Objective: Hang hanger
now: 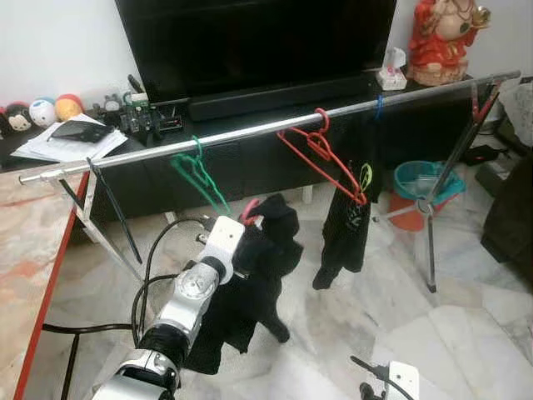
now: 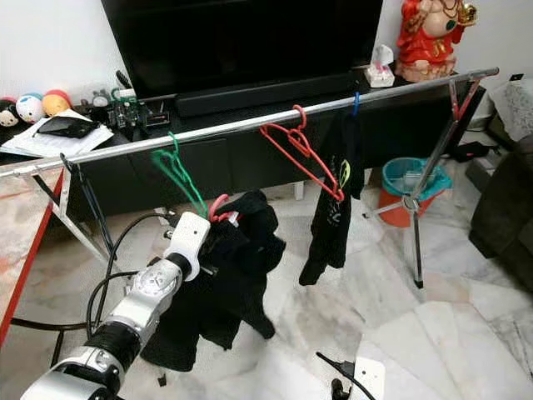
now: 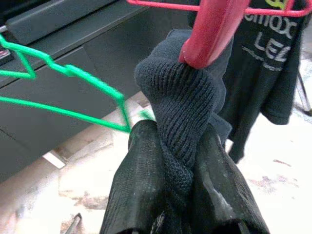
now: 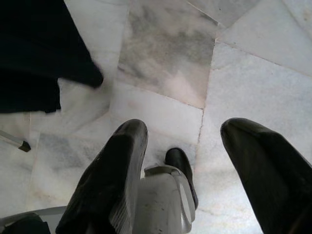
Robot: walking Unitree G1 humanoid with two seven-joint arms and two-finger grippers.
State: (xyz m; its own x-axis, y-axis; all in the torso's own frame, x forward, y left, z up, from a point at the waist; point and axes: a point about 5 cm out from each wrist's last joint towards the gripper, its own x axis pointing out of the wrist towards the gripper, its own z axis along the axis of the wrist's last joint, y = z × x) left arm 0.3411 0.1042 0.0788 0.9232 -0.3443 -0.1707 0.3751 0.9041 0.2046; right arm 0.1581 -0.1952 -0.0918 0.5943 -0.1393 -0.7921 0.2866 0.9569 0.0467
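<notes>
Left gripper point(image 3: 183, 146) clamps your pink hanger point(image 3: 209, 29) through its black knit garment point(image 3: 183, 92); the green hanger point(image 1: 198, 173) could snag its hook under the rail point(image 1: 250, 132)

Left claw point(image 3: 183, 195) pinches knit garment point(image 3: 187, 92) on pink hanger point(image 3: 209, 29).

Rail point(image 1: 250, 132): runs across in front of me, left end low, right end higher, with the TV cabinet point(image 1: 275, 142) behind it.
Hangers: one point(image 1: 198, 175) hooked on the rail's left part, another point(image 1: 321, 154) to its right.
Shirt point(image 1: 346, 212): hanging from the rail, just right of that second hanger.
My left gripper point(image 3: 178, 161): below the rail, under the left hanger, clamped on a sweater point(image 1: 250, 292) with a hanger hook point(image 3: 209, 31) poking out above.
My right gripper point(image 4: 183, 161): low over the floor point(image 4: 253, 83), fingers spread.
Bin point(image 1: 420, 187): on the floor, far right, behind the stand leg point(image 1: 430, 242).
Table point(image 1: 29, 242): at my left.
</notes>
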